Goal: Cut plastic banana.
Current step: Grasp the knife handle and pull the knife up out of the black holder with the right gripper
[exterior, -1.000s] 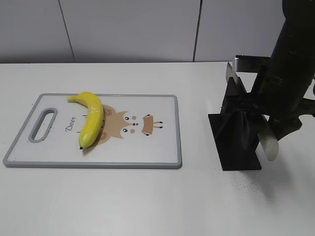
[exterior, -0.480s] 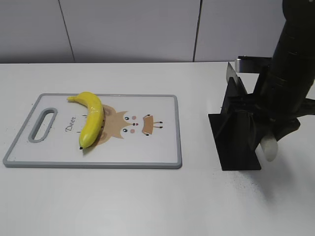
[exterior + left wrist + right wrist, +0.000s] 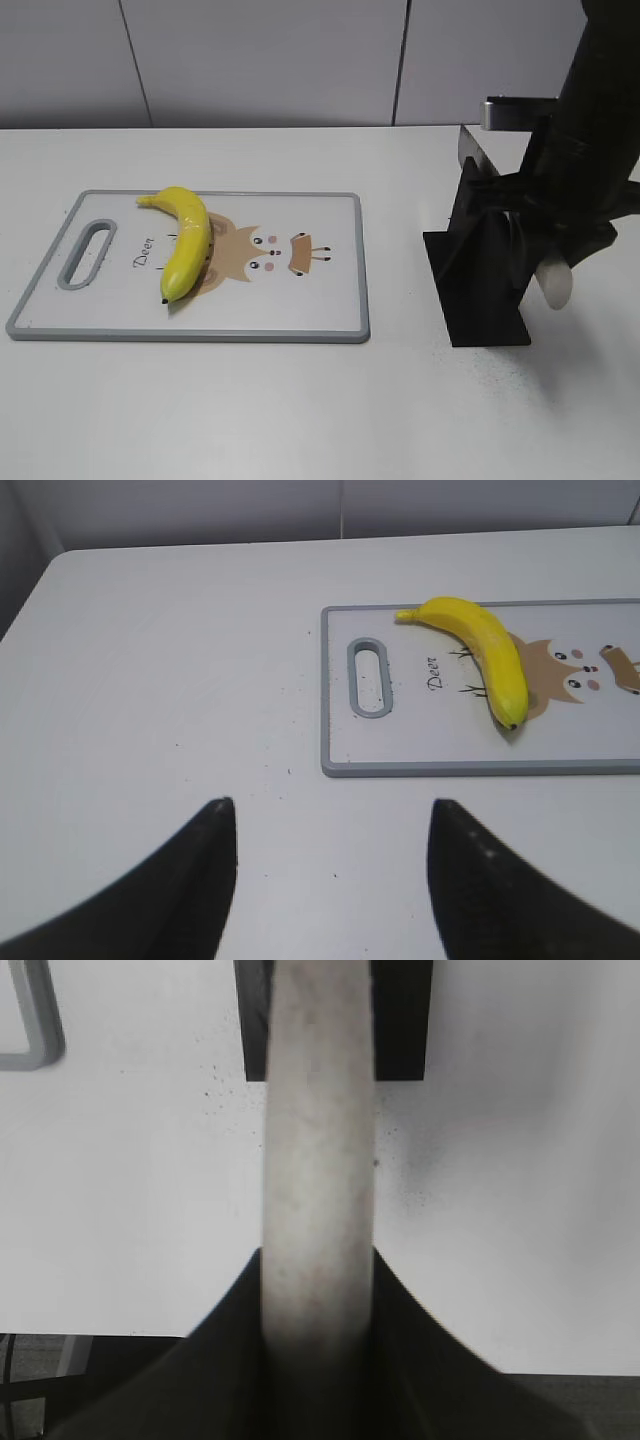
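right wrist view: the right gripper is clenched on a pale knife handle, which runs between both fingers toward the black knife stand on the white table. left wrist view: the left gripper hangs released, fingers spread apart above bare table, near the handle-slot end of the cutting board. the banana lies flat on the board's left half, stem toward the far edge, dark tip toward the near edge, well apart from both grippers.
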Motion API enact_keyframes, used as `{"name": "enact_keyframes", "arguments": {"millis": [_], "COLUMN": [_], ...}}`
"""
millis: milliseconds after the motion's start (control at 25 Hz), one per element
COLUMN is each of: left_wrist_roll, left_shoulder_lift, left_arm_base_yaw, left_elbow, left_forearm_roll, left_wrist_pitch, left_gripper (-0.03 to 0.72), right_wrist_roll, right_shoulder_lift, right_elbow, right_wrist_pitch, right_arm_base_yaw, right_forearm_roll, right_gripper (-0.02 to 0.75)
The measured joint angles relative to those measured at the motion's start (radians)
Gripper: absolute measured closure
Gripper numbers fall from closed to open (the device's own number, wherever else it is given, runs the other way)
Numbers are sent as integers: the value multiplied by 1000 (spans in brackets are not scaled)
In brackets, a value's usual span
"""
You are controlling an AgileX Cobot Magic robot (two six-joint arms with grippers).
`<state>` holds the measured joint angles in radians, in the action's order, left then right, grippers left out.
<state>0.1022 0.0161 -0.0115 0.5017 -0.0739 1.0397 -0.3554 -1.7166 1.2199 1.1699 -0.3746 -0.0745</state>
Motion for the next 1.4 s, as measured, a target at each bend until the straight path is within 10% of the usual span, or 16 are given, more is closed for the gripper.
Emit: {"name": "enact_keyframes", "arguments": {"millis": [1400], "left_wrist_roll": [0], "left_shoulder_lift": [0], "left_arm_base_yaw": [0], "left_elbow": [0], "left_forearm_roll": [0], "left_wrist_pitch": [0], "left_gripper": [104], "right_wrist_roll": [491], "right_shoulder_lift": [118], "right_elbow": [241], "right_wrist_pitch": [35], "right_arm_base_yaw": [0], "right_forearm_roll": [25], "right_gripper": [556]}}
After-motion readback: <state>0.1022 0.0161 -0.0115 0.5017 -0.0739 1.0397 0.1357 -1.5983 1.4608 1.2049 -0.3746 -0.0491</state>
